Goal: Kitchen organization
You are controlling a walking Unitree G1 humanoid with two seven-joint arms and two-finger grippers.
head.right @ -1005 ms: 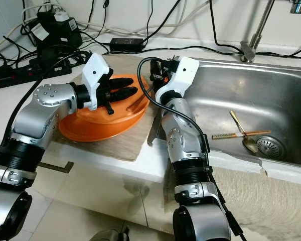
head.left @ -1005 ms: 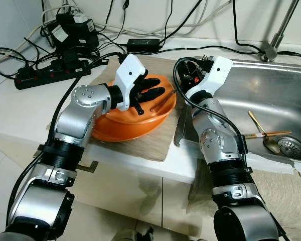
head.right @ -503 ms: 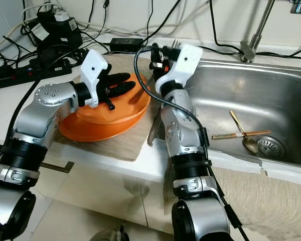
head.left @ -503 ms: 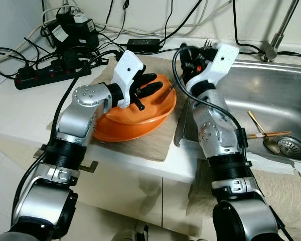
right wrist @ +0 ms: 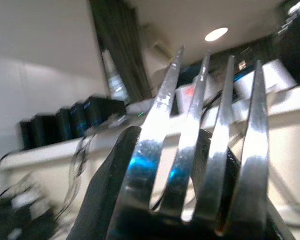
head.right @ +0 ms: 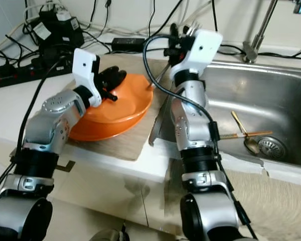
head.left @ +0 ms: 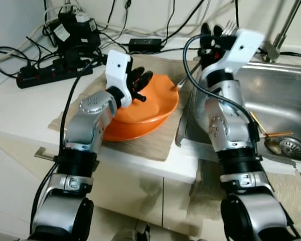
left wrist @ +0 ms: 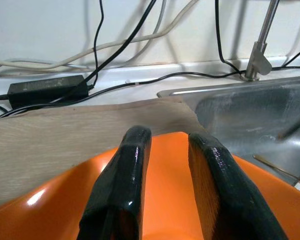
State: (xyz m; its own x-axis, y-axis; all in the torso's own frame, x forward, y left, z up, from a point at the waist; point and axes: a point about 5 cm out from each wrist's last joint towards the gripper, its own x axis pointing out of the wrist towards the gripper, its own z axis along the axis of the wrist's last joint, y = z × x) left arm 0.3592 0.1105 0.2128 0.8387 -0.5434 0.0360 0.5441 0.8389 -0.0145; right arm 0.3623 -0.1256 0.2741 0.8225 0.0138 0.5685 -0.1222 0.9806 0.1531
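An orange bowl (head.left: 150, 103) rests tilted on a beige mat (head.left: 150, 143) on the counter. My left gripper (head.left: 139, 80) is at the bowl's far left rim, shut on it. In the left wrist view its black fingers (left wrist: 125, 180) lie close together over the orange bowl (left wrist: 50, 210). My right gripper (head.left: 216, 36) is raised above the bowl's right side, shut on a metal fork (head.left: 230, 25). The tines point up and the handle slants down toward the bowl's rim. The right wrist view has the fork's tines (right wrist: 205, 125) close up in front of the fingers.
A steel sink (head.left: 286, 95) lies to the right, holding a spoon (head.left: 271, 143) and chopsticks (head.left: 278, 134), with a faucet (head.left: 281, 30) behind. A power strip (head.left: 45, 75), an adapter and tangled cables crowd the counter's back left. A cloth hangs over the counter front by the sink.
My right gripper has lifted the fork from beside the bowl's rim up and to the right. The left gripper has shifted toward the back with the bowl's rim still in it.
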